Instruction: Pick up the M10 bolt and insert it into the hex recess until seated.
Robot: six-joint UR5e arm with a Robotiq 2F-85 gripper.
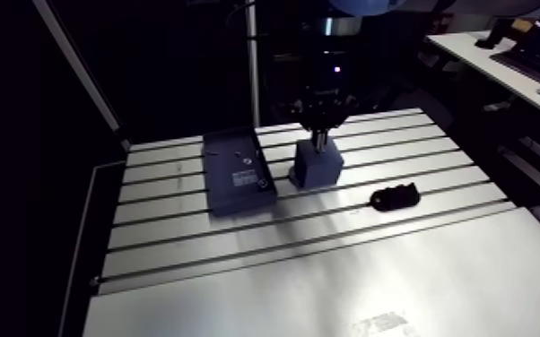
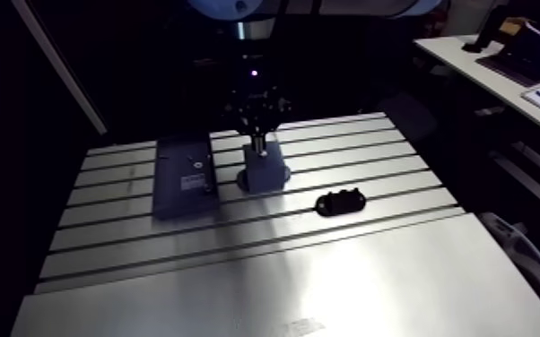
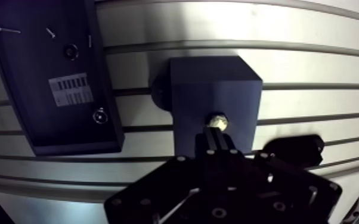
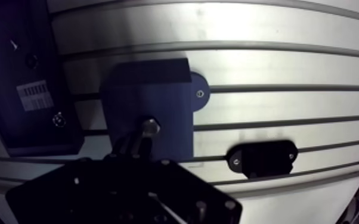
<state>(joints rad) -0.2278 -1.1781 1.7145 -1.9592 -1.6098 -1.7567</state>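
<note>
tool point(image 3: 216, 138) low over the dark blue block point(image 3: 217, 83), fingers drawn close and pinching the m10 bolt point(image 3: 217, 122). the bolt's brassy end shows just past the fingertips, at the block's top face. the hex recess itself is hidden under the bolt and fingers, so i cannot tell whether the bolt has entered it or only rests at the mouth. the block sits on the slotted worktop point(image 3: 313, 59), with a shallow dark tray point(image 3: 33, 119) beside it holding a few small fasteners, and a black oblong part point(image 4: 262, 158) near on the other side. judged stage: insertion, not yet confirmed seated. risks from here: hex flats out of line with the recess would leave the bolt riding on the rim. a tilted bolt could jam partway. pressing down off-centre may shove the block along the worktop. letting go too soon could let the bolt topple off the block and roll into a slot.
</note>
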